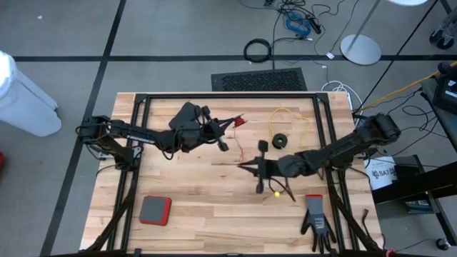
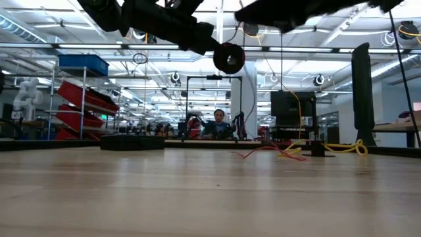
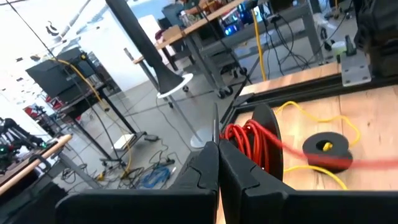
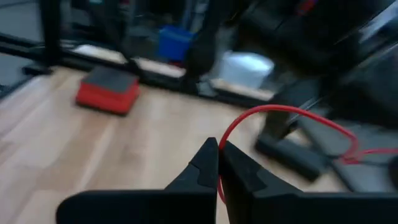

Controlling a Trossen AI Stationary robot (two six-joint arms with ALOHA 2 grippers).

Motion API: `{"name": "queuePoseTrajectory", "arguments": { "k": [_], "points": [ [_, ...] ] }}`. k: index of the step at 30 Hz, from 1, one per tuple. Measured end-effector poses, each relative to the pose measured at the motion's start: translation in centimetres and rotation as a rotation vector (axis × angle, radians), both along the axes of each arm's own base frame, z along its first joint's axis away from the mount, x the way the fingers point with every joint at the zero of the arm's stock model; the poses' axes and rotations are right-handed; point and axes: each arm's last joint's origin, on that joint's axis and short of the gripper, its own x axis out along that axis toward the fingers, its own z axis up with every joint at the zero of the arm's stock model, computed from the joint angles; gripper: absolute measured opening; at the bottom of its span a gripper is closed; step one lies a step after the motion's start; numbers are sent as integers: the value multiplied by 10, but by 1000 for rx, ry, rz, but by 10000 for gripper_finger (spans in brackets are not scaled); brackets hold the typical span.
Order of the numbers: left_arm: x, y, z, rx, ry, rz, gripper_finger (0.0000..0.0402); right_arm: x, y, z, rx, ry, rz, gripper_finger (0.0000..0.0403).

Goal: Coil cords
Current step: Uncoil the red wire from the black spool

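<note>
Red cord point(image 4: 273, 112) between right end effector point(image 4: 219, 163) fingertips

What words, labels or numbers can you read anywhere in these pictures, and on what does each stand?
"SATA": partly legible dark print on the white packaging beside the table's right edge, high view; any further letters are cut off or too small.
Nothing else: no readable text on the red pad, glove or reels.
</note>
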Motion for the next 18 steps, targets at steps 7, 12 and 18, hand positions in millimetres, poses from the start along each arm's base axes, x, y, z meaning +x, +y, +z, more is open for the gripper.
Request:
{"name": "queuePoseTrajectory", "arguments": {
  "k": [7, 12, 18],
  "points": [
    [0, -1, -1, -7, 5, -8, 0, -31, 7, 17, -102, -13, -434, 0],
    [0, -1, -1, -27, -7, -17, 0, -47, -6, 11, -20, 50, -537, 0],
    [1, -2, 1, -30, -25, -45, 0, -59, -25, -10, 152, 202, -589, 0]
  ]
}}
